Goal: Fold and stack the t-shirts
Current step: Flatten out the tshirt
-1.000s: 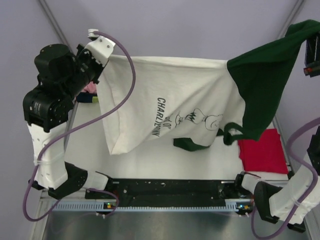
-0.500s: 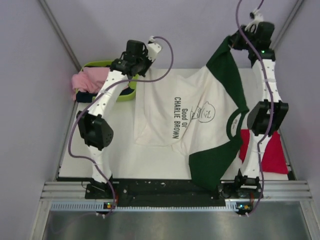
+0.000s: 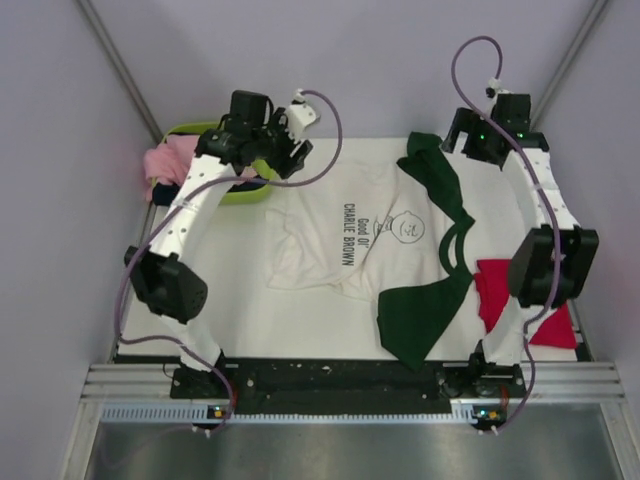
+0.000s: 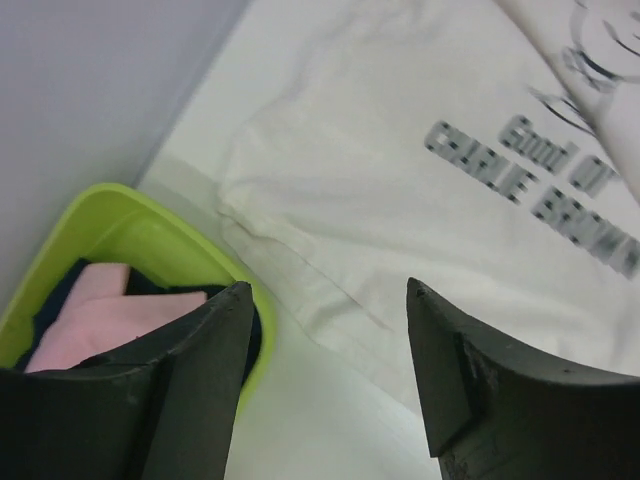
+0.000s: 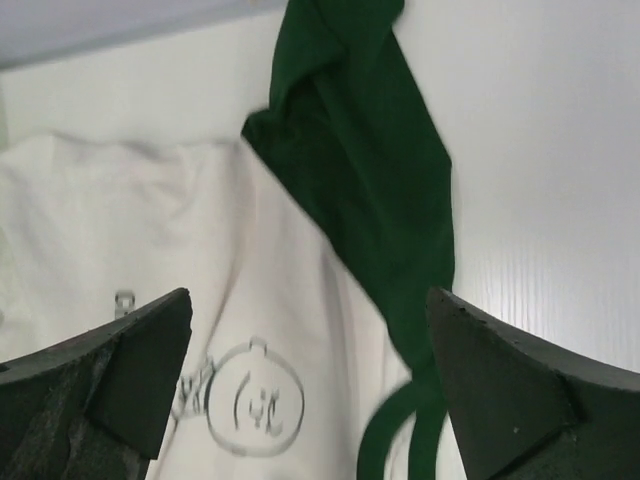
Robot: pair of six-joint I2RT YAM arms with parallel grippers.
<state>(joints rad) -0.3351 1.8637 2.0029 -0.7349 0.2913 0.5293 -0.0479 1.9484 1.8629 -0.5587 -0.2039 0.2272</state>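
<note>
The white Charlie Brown t-shirt (image 3: 350, 235) lies rumpled on the tabletop (image 3: 300, 332), its near green sleeve (image 3: 420, 315) beside the red t-shirt (image 3: 492, 290) at the right edge. Both arms stretch far: the left gripper (image 4: 325, 290) hovers spread and empty over its hem by the lime-green basket (image 4: 125, 198), the right gripper (image 5: 308, 295) likewise above the far sleeve (image 5: 370, 150).

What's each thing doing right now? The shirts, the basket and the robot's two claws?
White Charlie Brown shirt: unfolded on the table, print up, wrinkled.
Red shirt: flat on the table, partly hidden.
Green basket: holds pink and dark clothes.
Left gripper: open, empty.
Right gripper: open, empty.
</note>
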